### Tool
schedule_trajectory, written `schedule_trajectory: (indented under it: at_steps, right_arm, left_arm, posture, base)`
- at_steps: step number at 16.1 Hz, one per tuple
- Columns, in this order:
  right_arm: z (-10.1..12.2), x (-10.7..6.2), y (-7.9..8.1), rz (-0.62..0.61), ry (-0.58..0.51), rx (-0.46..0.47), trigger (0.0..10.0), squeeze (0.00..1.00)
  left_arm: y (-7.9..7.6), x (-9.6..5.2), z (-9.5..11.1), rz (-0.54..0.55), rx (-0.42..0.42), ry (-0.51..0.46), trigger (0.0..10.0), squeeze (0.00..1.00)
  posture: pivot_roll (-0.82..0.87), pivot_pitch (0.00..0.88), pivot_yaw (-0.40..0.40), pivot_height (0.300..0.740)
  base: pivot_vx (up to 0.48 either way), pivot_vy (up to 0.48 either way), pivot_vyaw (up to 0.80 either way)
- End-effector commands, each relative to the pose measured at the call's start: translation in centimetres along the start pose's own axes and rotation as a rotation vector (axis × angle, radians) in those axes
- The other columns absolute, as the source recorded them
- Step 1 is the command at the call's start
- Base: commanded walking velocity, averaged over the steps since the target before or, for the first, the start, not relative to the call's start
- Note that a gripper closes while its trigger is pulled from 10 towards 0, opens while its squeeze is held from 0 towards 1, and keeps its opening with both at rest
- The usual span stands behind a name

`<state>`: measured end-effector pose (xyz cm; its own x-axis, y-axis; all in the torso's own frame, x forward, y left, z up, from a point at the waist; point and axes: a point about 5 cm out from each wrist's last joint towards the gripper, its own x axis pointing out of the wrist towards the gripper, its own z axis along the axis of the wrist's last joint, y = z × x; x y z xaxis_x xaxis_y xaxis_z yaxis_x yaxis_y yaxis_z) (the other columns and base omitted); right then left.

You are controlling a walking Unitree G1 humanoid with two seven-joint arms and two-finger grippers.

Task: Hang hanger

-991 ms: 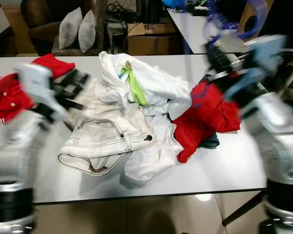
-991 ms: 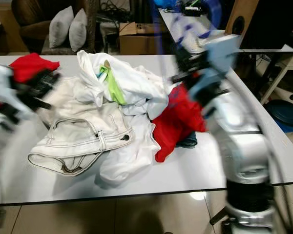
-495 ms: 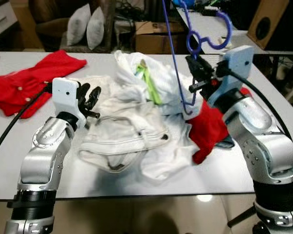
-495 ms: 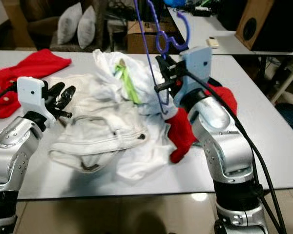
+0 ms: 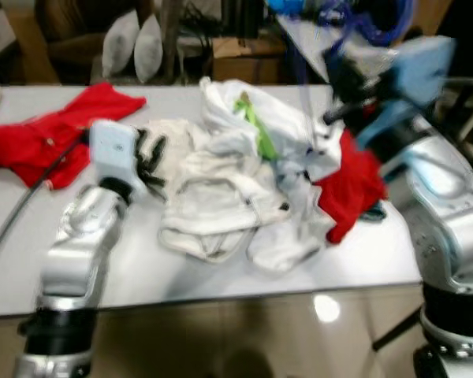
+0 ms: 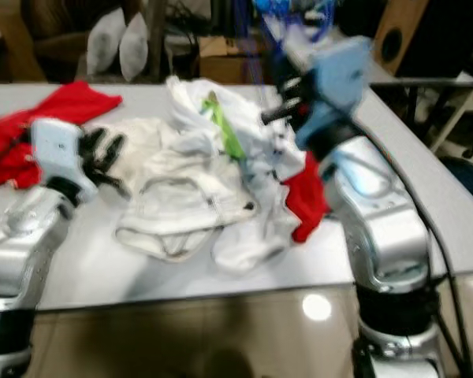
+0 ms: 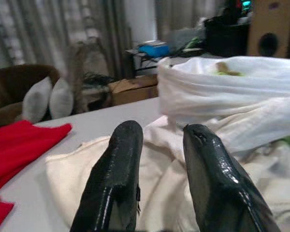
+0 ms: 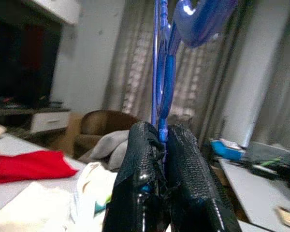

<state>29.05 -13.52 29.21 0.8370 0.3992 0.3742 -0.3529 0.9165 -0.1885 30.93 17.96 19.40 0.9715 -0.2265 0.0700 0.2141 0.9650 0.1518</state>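
Hanger: the blue hanger (image 8: 170, 72) was held up above the far right of the table (image 5: 221, 276), its hook near the top edge of the head views, blurred.
Right gripper: the right gripper (image 8: 160, 145) had its fingers pinched tight on the hanger's thin stem.
Left gripper: the left gripper (image 7: 159, 159) hung just over the white clothes (image 5: 236, 189), fingers a little apart and holding nothing.
Change: half a second earlier the hanger stood sharp and lower beside the clothes; now the right arm had lifted and blurred with motion, and the whole scene had shifted.
Meaning: the hanger appeared gripped and being carried off; no rail was visible yet.
Other things: red clothes (image 5: 55, 134) lay at the table's far left.
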Motion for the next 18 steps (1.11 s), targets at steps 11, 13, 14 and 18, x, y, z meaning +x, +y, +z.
schedule_trajectory:
  at_steps: [11,13,14,18]
  right_arm:
    - [-4.4,-2.3,3.7,0.109,0.201,0.147,10.0,0.0]
    - [-7.6,-3.9,4.1,0.09,0.365,0.183,10.0,0.0]
    - [-8.6,-4.7,4.1,0.083,0.432,0.17,10.0,0.0]
    - [-10.6,-8.8,4.8,0.068,0.589,0.174,10.0,0.0]
  left_arm:
    - [-0.5,-1.0,-1.7,-0.011,0.024,0.081,10.0,0.0]
    - [-0.6,-2.1,-3.7,-0.022,0.037,0.156,10.0,0.0]
    - [-0.7,-2.3,-4.2,-0.031,0.041,0.176,10.0,0.0]
    - [-1.6,-2.7,-5.4,-0.065,0.027,0.218,10.0,0.0]
  posture:
    - [-0.07,0.0,0.007,0.74]
    - [-0.08,0.0,0.014,0.74]
    - [-0.08,0.0,0.017,0.74]
    - [-0.1,0.0,0.034,0.74]
  base:
    - [0.0,0.354,0.0]
    - [0.0,0.364,0.0]
    - [0.0,0.364,0.0]
    - [0.0,0.365,0.0]
